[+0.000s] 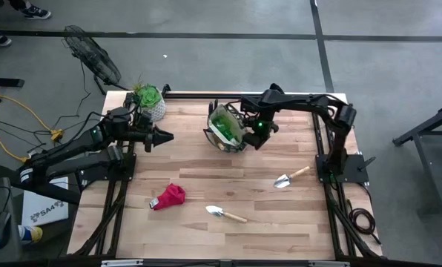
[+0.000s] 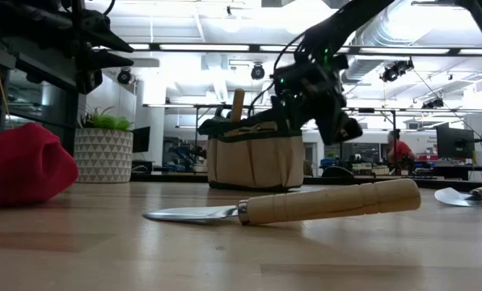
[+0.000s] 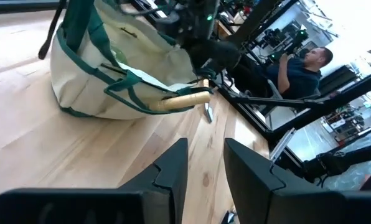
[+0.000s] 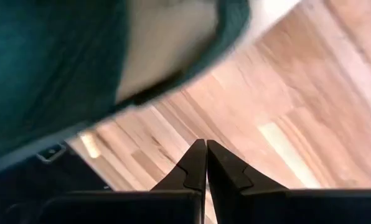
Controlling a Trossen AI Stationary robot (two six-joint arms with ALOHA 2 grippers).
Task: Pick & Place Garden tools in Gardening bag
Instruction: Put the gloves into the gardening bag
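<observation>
Fingers of the right gripper (image 1: 245, 142) are pressed together on nothing, hanging just beside the bag's (image 1: 226, 126) rim on its right-arm side. Nearest loose tool to it is the trowel (image 1: 291, 178) lying toward the right arm's base, handle pointing away from the bag, blade toward the table's middle. Farther out lie a second trowel (image 1: 225, 214) and the red cloth (image 1: 168, 197), well apart from it. Farthest, the left gripper (image 1: 164, 136) waits beyond the bag, part open, empty.
</observation>
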